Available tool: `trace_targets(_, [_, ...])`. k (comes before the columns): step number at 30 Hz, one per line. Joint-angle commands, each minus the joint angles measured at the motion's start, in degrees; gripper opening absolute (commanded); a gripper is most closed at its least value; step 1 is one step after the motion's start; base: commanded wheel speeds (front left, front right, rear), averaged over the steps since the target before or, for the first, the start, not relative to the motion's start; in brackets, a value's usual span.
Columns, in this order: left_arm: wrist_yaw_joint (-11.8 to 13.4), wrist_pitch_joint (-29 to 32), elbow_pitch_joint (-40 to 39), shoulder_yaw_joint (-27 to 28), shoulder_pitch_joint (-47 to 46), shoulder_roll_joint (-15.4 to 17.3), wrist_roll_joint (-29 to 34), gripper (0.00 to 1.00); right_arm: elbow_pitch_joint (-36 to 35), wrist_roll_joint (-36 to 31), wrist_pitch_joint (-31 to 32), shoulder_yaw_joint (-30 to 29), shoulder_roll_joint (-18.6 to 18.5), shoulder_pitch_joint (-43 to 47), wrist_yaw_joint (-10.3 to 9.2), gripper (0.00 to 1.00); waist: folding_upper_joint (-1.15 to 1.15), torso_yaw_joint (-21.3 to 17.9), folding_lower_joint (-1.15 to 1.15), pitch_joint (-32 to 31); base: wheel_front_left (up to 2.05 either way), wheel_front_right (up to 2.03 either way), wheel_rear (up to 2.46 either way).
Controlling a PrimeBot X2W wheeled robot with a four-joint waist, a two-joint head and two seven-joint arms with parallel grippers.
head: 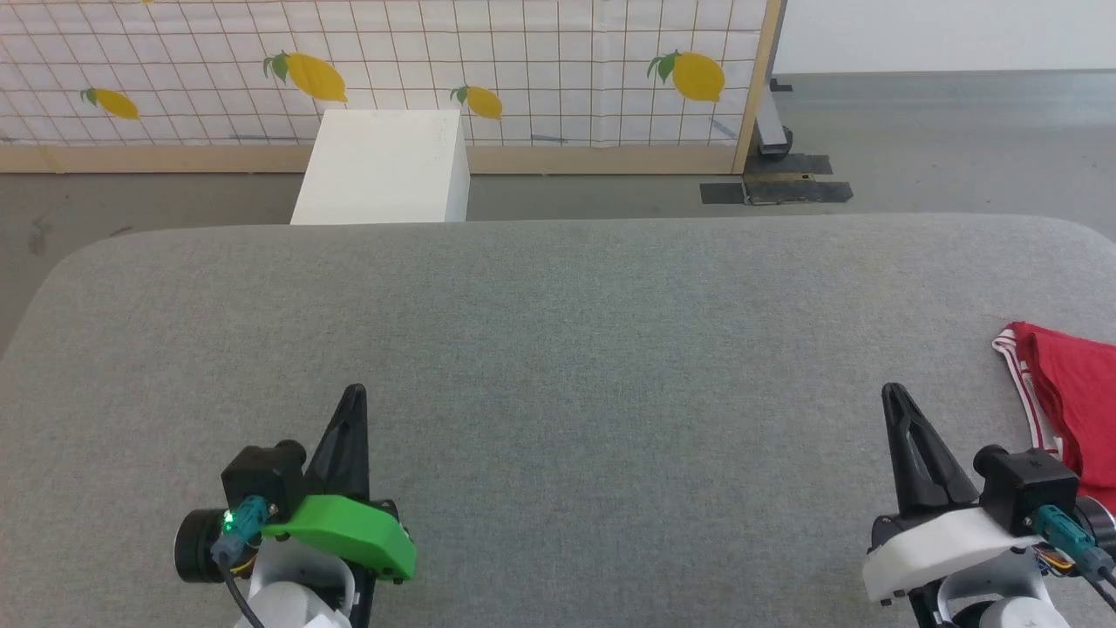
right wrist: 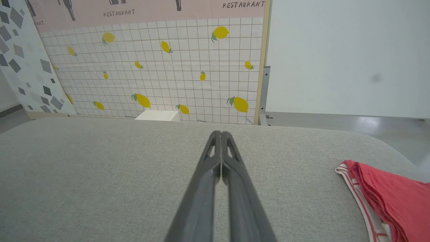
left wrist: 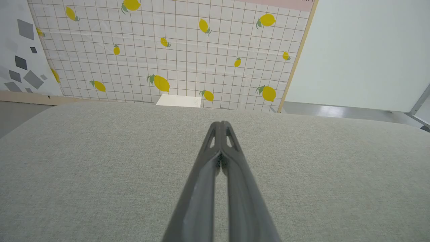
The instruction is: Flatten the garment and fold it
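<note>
The garment lies bunched at the far right of the grey padded table, red cloth with white-and-red striped trim; most of it runs off the head view's right edge. It shows as a folded red heap in the right wrist view. My right gripper is shut and empty, just left of the garment and apart from it. My left gripper is shut and empty over bare table at the lower left. In the wrist views the left gripper and the right gripper both have their tips pressed together.
A white box stands on the floor behind the table's far edge. Behind it is a lemon-print tiled screen in a wooden frame. Grey floor with dark tape patches lies at the back right.
</note>
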Motion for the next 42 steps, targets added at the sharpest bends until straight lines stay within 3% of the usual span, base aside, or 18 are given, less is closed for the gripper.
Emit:
trace_targets(1, [0.53, 0.27, -0.47, 0.18, 0.77, -0.09, 0.96, 0.0, -0.42, -0.5, 0.15, 0.13, 0.05, -0.32, -0.03, 0.0, 0.0, -0.02, 0.0, -0.01, 0.0, 0.0, 0.0])
trace_targets(42, [2.17, 5.39, -5.66, 1.37, 2.83, -0.19, 5.72, 0.0, -1.37, -2.6, 3.31, 1.17, 0.1, -0.7, -0.07, 0.0, 0.0, -0.58, 0.0, -0.3, 0.0, 0.0, 0.0])
